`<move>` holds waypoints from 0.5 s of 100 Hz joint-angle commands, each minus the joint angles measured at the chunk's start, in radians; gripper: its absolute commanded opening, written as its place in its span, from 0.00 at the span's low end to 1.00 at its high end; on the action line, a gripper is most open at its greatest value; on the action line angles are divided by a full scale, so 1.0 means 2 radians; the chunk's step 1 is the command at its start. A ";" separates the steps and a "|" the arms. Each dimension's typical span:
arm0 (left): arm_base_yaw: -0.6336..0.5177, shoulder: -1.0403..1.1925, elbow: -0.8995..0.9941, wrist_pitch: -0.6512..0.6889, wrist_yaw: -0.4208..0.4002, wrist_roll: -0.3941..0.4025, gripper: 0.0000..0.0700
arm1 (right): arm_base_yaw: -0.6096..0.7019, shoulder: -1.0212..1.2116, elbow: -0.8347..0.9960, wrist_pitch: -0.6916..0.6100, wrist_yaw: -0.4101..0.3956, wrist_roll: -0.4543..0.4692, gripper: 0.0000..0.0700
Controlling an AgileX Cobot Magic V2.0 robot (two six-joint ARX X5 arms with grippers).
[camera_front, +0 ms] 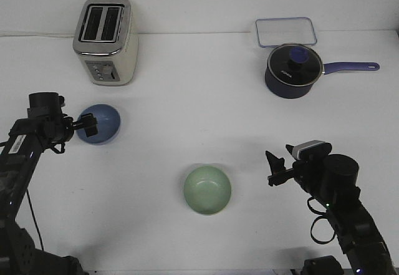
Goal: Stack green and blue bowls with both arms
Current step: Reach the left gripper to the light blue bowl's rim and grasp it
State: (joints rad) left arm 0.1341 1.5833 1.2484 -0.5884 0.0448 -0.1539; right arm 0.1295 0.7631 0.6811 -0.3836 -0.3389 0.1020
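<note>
front view: nearest the camera sits the green bowl (207,189), upright on the white table (199,88), its hollow facing up. everything else is placed from this bowl. to its right, well apart, the right gripper (278,168) hovers with its two dark fingers spread and nothing between them, pointing toward the bowl. behind that gripper the right arm (340,206) runs down to the near right corner, with a silver-grey camera on top and a loose black cable loop.

farther back and to the left of the green bowl lies the blue bowl (100,124), tipped on its side so its rounded outside faces the camera. the left gripper (89,124) is at the left edge of this bowl, its fingers open at the rim. the left arm (28,147) drops from there to the near left corner.

farther still, behind and left of the green bowl, stands a cream and chrome toaster (106,40) with two slots. behind and right of the green bowl is a dark navy saucepan (293,70) with a glass lid, handle pointing right. just beyond the pan, touching or nearly so, lies a clear rectangular container lid (285,32).
</note>
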 commanded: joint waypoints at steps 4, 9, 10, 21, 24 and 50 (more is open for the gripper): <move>0.006 0.034 0.013 0.012 0.025 0.007 0.84 | 0.001 0.001 0.004 0.004 -0.002 0.003 0.63; 0.006 0.047 0.013 0.016 0.031 0.007 0.84 | 0.001 0.001 0.004 0.004 -0.002 0.003 0.63; 0.006 0.050 0.013 0.017 0.031 0.007 0.84 | 0.001 0.001 0.004 0.004 -0.002 0.003 0.63; 0.006 0.072 0.013 0.021 0.031 0.007 0.82 | 0.001 0.001 0.004 0.004 -0.002 0.003 0.63; 0.006 0.076 0.013 0.021 0.031 0.007 0.78 | 0.001 0.001 0.004 0.004 -0.002 0.004 0.63; 0.006 0.079 0.013 0.023 0.030 0.019 0.02 | 0.001 0.001 0.004 0.004 -0.002 0.003 0.63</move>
State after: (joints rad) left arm 0.1436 1.7256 1.2518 -0.5362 0.1036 -0.1390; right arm 0.1295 0.7631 0.6811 -0.3836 -0.3397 0.1020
